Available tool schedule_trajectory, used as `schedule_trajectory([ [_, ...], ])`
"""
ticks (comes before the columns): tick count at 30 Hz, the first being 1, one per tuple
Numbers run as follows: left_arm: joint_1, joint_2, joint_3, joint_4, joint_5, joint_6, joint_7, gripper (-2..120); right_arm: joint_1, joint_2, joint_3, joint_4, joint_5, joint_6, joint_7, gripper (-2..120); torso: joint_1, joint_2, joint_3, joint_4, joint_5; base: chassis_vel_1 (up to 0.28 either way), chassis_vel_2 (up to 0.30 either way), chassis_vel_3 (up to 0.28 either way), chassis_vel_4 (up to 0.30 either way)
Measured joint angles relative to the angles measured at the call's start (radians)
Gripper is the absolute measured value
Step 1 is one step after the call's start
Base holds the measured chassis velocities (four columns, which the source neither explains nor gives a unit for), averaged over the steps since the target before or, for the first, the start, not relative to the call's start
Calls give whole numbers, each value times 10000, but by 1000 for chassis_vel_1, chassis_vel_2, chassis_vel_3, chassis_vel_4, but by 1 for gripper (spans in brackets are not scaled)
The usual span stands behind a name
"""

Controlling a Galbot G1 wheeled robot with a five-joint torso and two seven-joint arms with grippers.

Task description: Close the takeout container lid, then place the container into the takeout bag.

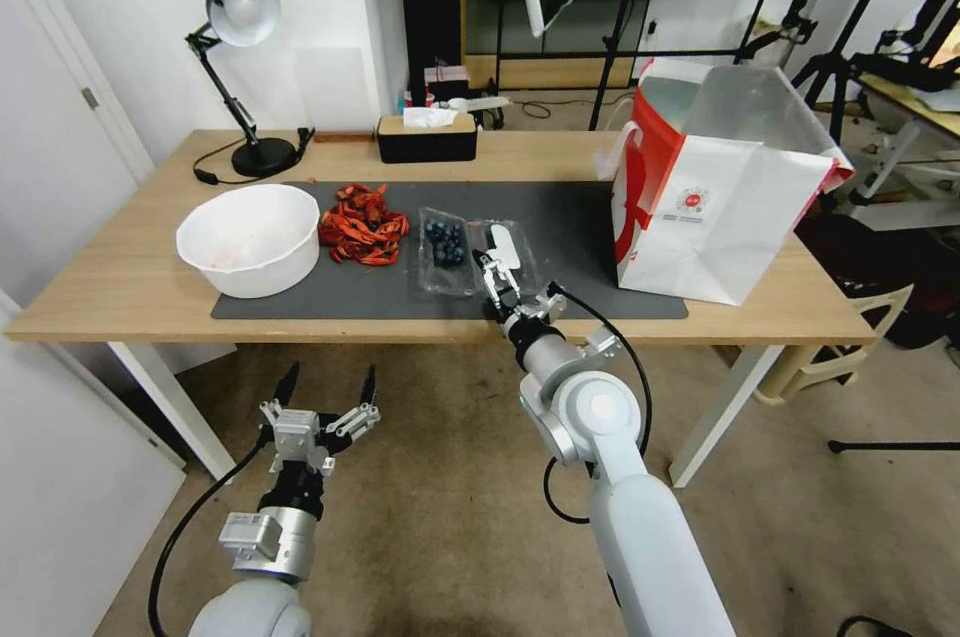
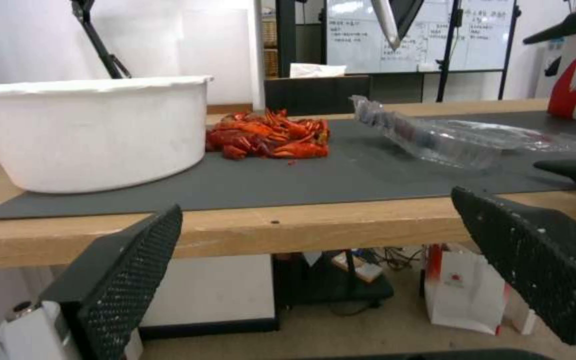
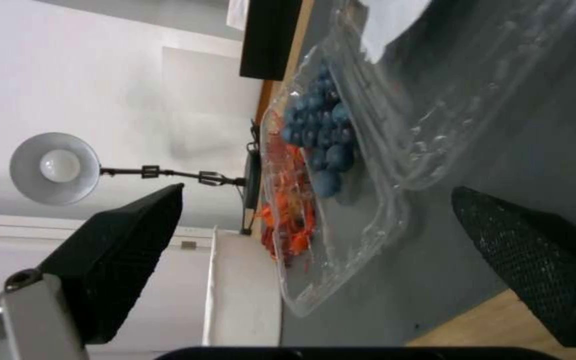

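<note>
On the far left of the wooden tabletop [image 1: 120, 287] we see a black desk lamp [image 1: 235, 27] near the back edge, and in front of it a white round bowl [image 1: 250, 237] standing on the left end of a dark grey mat [image 1: 560, 217]. Below the tabletop's near edge, over the floor, hangs our left tool [image 1: 327, 385], parked and well apart from everything on the mat; its two black fingers are spread wide with nothing between them, which the left wrist view [image 2: 315, 250] confirms.

Just right of the bowl lies a heap of red crayfish [image 1: 362, 225]. Next to that, at the middle of the mat, we find the takeout container [image 1: 445, 252], lying open with dark blueberries in its left half. The lid [image 1: 508, 252], with its white elongated label, lies flat on the mat to the right of the berries. Behind these, at the back of the tabletop, sits a black tissue box [image 1: 427, 137].

Our right tool [image 1: 494, 277] reaches over the near edge of the tabletop to the lid's near side. In the right wrist view [image 3: 315, 235] its fingers stand apart, released, with the clear plastic edge lying between them and not gripped.

Farther right, well apart from the container, the takeout bag [image 1: 720, 207] stands upright and open-mouthed at the mat's right end.
</note>
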Motion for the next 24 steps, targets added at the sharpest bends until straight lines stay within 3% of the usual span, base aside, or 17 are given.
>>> schedule_trajectory([
  [18,-1,-15,-21,114,1,-94,-21,100,387,87,-24,-405,-1331,466,-266,100,0,0,0,-2,-1,0,0,0,0],
  [24,-9,-15,-21,138,-3,-110,-23,100,536,90,-104,-428,-2352,728,-351,100,1,-1,0,0,0,0,0,0,0],
])
